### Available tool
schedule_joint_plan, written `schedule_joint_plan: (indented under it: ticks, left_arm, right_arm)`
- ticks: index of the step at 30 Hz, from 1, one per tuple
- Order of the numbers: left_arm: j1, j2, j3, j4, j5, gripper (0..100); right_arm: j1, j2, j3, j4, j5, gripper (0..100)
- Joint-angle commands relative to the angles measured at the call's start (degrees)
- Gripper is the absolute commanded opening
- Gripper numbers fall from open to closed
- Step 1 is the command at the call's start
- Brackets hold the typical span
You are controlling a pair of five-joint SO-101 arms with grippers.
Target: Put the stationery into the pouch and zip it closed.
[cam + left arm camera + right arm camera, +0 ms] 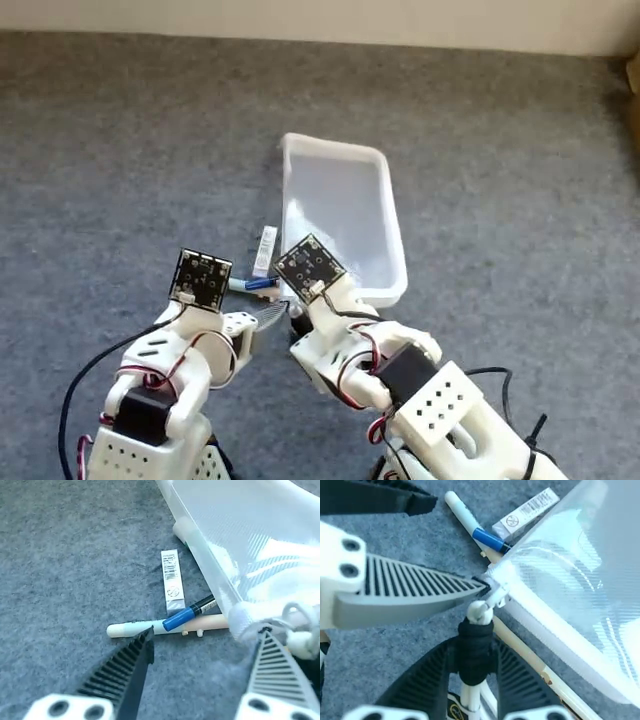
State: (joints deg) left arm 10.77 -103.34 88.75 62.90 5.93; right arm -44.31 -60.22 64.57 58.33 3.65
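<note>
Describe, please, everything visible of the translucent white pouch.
The translucent white plastic pouch is rectangular, with a fine mesh-like pattern and a thicker white rim. It lies flat on the grey carpet, its length pointing away from the arms. Something white shows through its wall. At its near corner the right end effector is shut on its black zip pull, and the open left end effector touches that corner with one finger. A blue-capped pen reaches its edge.

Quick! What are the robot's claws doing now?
Left gripper: open, holding nothing.
Right gripper: shut on the zipper pull of the pouch.
</note>
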Motion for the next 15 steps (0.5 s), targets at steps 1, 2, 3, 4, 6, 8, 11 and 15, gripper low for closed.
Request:
schedule_joint_plan:
  ticks: [1,2,3,4,6,8,11,15]
  left_arm:
    - [1.01,-0.66,2.15,-4.40,0.18,30]
    - [1.01,-0.66,3.38,-5.98,0.18,30]
    - [1.01,-0.66,4.35,-7.38,0.09,30]
    - [1.01,-0.66,4.97,-8.35,0.09,30]
    - [1.01,-0.66,5.49,-8.97,0.09,30]
    - [1.19,-0.66,5.58,-8.97,-1.14,26]
    - [1.45,-0.75,6.02,-9.05,-5.71,21]
    - [2.15,-0.75,6.02,-8.97,-6.95,19]
  right_arm:
    - [-0.84,-1.80,-1.10,1.89,0.44,0.5]
    - [-1.63,-1.80,-1.10,1.98,0.44,0.5]
    - [-2.51,-1.80,-1.10,1.98,0.44,0.5]
    - [-3.47,-1.80,-1.10,2.24,0.44,0.5]
    - [-4.97,-1.80,-1.10,3.47,0.44,0.5]
    - [-5.58,-1.80,-1.10,3.91,0.44,0.5]
    - [-5.58,-1.80,-1.10,3.91,0.44,0.5]
    - [-5.58,-1.89,-1.89,4.00,0.44,0.5]
